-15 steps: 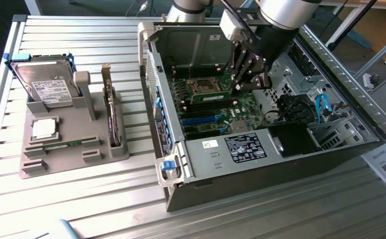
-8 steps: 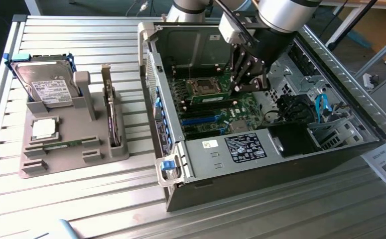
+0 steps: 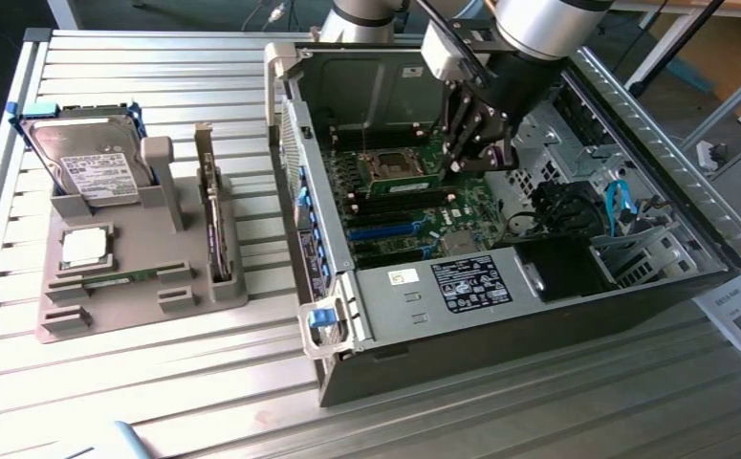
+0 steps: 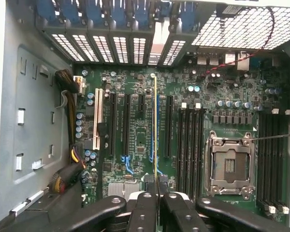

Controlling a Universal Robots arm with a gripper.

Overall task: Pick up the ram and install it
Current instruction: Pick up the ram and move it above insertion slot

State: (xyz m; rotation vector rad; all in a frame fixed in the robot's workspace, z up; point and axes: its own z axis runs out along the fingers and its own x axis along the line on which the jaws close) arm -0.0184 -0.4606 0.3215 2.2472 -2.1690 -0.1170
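My gripper (image 4: 157, 205) is inside the open computer case (image 3: 383, 287), above the motherboard (image 4: 135, 145). It is shut on the ram (image 4: 155, 130), which shows edge-on as a thin yellow-green strip running out from between the black fingers (image 4: 142, 212). The stick hangs over the expansion slots, beside the bank of black memory slots (image 4: 191, 145) and apart from it. The open processor socket (image 4: 229, 164) lies further over. In the exterior view the gripper (image 3: 472, 161) hovers low over the board near the socket (image 3: 396, 170).
A grey holder (image 3: 128, 277) on the slatted table, at the exterior view's left, carries a hard drive (image 3: 83, 163), a square silver chip (image 3: 83, 247) and an upright card (image 3: 217, 229). Cables and a drive cage (image 3: 599, 220) fill the case's far side. More memory slots (image 4: 273, 159) sit beyond the socket.
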